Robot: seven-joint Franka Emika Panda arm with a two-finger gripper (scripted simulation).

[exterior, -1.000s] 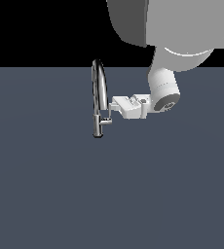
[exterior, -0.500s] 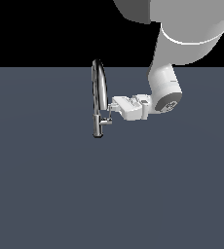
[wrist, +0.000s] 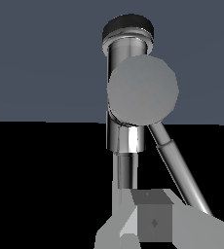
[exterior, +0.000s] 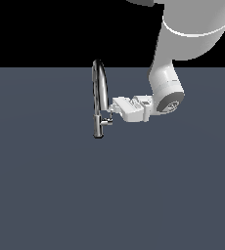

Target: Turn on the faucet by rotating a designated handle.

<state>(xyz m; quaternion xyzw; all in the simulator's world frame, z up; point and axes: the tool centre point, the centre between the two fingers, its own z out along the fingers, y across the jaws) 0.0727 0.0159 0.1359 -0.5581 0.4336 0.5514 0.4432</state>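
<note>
The chrome faucet point(exterior: 99, 97) stands upright with its tall arched spout, left of centre in the exterior view. Its handle point(exterior: 106, 121) is a short stub low on the body, on the exterior view's right. My gripper point(exterior: 110, 112) reaches in sideways from that side, its tips just above the handle and close to the faucet; whether they touch is unclear. In the wrist view the faucet body point(wrist: 126, 133), the handle's round end point(wrist: 143, 92) and its thin lever point(wrist: 178, 168) fill the middle. My gripper point(wrist: 140, 221) looks shut with nothing between its fingers.
The faucet stands on a flat dark grey-blue surface point(exterior: 60, 195). My white arm point(exterior: 166, 95) comes down from the upper part of the exterior view's right. Nothing else shows.
The gripper has dropped slightly toward the handle while staying beside the faucet. The upper arm has swung toward the exterior view's right. The faucet and handle look unmoved.
</note>
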